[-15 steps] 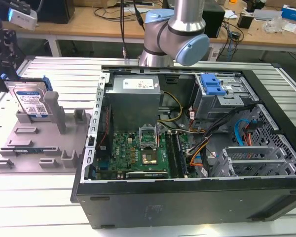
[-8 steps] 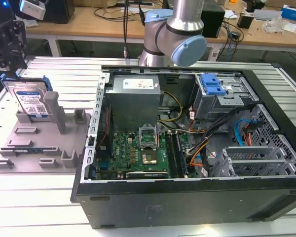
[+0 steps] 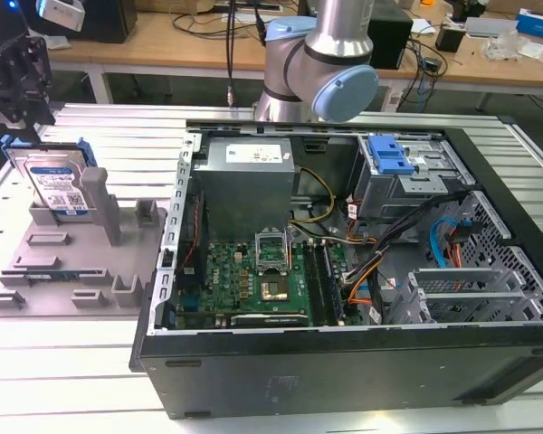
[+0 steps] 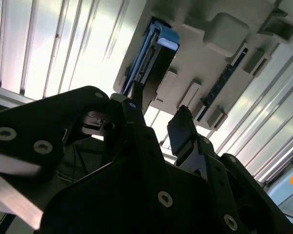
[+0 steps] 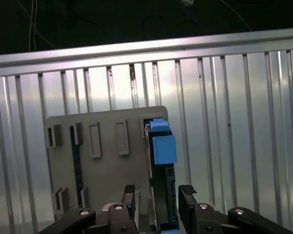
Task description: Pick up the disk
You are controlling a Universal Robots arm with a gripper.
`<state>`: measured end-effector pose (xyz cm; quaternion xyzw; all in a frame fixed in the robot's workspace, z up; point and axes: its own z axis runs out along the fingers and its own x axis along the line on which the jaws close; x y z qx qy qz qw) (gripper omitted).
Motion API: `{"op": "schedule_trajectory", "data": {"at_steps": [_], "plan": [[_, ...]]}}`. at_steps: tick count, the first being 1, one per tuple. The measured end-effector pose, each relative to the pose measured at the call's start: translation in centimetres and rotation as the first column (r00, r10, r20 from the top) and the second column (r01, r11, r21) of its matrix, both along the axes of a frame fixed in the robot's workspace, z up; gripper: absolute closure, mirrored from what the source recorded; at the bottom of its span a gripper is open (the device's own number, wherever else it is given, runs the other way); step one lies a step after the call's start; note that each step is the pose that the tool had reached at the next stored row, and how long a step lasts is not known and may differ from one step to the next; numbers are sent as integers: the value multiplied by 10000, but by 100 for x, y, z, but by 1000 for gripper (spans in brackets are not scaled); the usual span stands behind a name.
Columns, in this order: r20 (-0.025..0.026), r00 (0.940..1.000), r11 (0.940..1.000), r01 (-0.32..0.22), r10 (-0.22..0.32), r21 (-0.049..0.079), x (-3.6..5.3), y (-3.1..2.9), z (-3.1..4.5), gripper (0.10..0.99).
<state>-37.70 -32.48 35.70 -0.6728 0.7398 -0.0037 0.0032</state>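
The disk [image 3: 59, 185], a silver drive with a blue-and-white label and blue side rails, stands on edge in the grey moulded tray [image 3: 72, 262] at the exterior view's left, against an upright grey post. My dark gripper [image 3: 23, 86] hangs just above it, apart from it. In the first wrist view the disk [image 5: 162, 146] appears edge-on, and my gripper [image 5: 157, 191] is open with one finger on each side of the disk's line. In the second wrist view the fingers [image 4: 183, 126] stand apart in front of the disk [image 4: 156, 53] and tray [image 4: 210, 63].
An open black computer case [image 3: 344, 253] lies right of the tray, with a blue latch piece on a grey cage [image 3: 394, 158] inside. The arm's base [image 3: 317, 54] rises behind the case. Everything rests on a ribbed metal table [image 3: 63, 371]; cluttered benches stand behind.
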Motion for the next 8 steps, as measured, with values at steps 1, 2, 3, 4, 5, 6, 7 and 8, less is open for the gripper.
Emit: {"op": "schedule_trajectory", "data": {"at_steps": [1, 2, 3, 4, 5, 6, 7, 8], "plan": [[0, 10000, 10000, -2, 2, 0, 0, 0, 0, 604], [1, 10000, 10000, -2, 2, 0, -2, -1, -1, 604], [0, 10000, 10000, -2, 2, -1, -3, -1, 0, 604], [1, 10000, 10000, 1, -1, -11, -4, 27, 0, 604], [-1, 10000, 10000, -2, 2, -28, -5, 95, -1, 604], [0, 10000, 10000, 0, 0, -35, -37, 134, -7, 604], [0, 10000, 10000, -4, 4, -35, -93, 137, -14, 604], [0, 10000, 10000, -19, 19, -36, -142, 137, -20, 604]]}}
